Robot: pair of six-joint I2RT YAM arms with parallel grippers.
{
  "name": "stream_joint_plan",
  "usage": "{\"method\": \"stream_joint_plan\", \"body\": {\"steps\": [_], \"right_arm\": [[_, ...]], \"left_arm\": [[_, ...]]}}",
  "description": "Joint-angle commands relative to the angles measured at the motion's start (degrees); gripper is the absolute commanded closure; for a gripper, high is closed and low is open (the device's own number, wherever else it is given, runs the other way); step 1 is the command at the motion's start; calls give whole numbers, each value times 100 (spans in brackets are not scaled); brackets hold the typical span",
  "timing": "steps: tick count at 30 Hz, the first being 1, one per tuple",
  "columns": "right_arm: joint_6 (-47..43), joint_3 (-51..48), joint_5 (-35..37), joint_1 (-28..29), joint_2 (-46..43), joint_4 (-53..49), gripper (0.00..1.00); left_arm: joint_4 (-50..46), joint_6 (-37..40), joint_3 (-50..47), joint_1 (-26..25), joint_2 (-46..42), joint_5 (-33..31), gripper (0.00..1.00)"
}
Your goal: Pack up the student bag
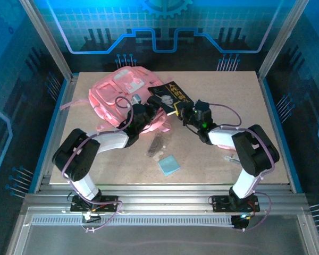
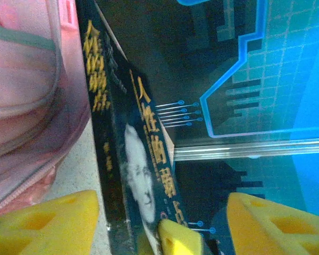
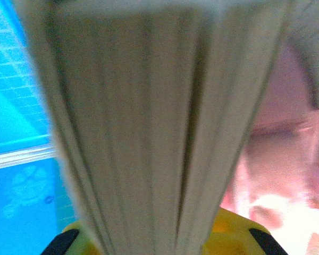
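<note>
Top external: student bag (image 1: 122, 95) lies upper left of centre, the black book (image 1: 170, 96) at its right edge. Right gripper (image 1: 181, 112) pinches the book's page edge; left gripper (image 1: 150, 112) is spread wide beside it. Risk: with only one grip, the book may pivot, slip, or catch on the bag's fabric.
</note>
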Motion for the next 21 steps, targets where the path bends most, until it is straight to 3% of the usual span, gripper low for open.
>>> {"method": "stream_joint_plan", "body": {"steps": [1,5,11,21], "right_arm": [[-1285,62,-546,-583,-719,-844,100],[-2366,219,-1426,-1165,-1063,-2160,100],[-3537,104,-1836,-1733,-1758,-3499,100],[-4379,-21,-1982,-2341,-2730,-4703,100]], "left_arm": [[-1348,950,109,520,-561,874,30],[-3111,2203,701,735,-736,1215,28],[-5269,4036,1943,725,-259,1488,30],[-6848,5362,3462,477,1143,1463,32]]}}
